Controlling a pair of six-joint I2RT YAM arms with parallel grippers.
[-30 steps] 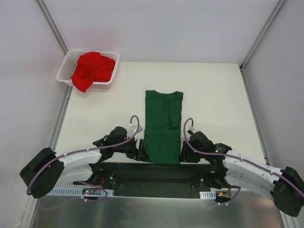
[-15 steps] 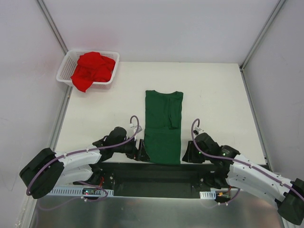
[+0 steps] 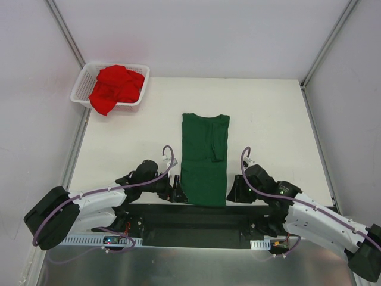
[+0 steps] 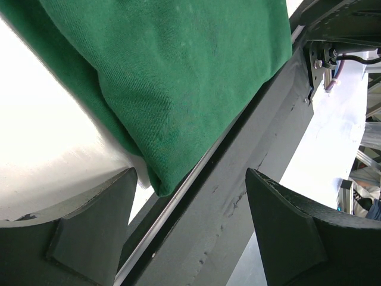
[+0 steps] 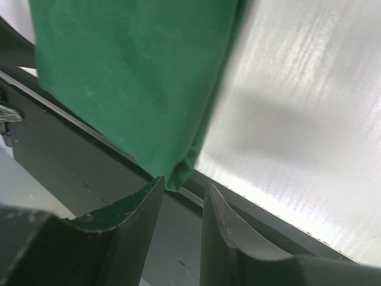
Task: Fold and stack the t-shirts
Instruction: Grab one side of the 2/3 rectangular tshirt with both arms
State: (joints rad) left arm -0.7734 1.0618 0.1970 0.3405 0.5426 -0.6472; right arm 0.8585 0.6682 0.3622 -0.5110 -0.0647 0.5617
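Left jaws: spread wide, holding nothing. The two dark fingers [image 4: 89, 226] sit low at the desk's near edge. The near left hem corner of the green t-shirt [image 3: 204, 161] lies in the open gap between their tips.

Right jaws: parted by a narrow gap, fingers [image 5: 125, 232] also low at the near edge. The shirt's near right hem corner hangs at the mouth of that gap, and no clamp on the cloth is visible.

Surface: white desk [image 3: 268, 119], matt, with a black rail [image 3: 190, 217] along its near edge and a bare metal plate [image 3: 190, 268] nearer than that.

Room: white panel walls on three sides, grey metal posts in the far corners.

Green t-shirt: folded lengthwise into a narrow strip, one sleeve turned in on top, collar to the far side. It lies flat at mid-desk, its hem reaching the near edge between the two sets of jaws.

Red t-shirt [image 3: 116, 86]: crumpled heap in the white mesh basket [image 3: 79, 90] at the far left corner. One fold spills over the basket's near rim. It is well apart from both arms.
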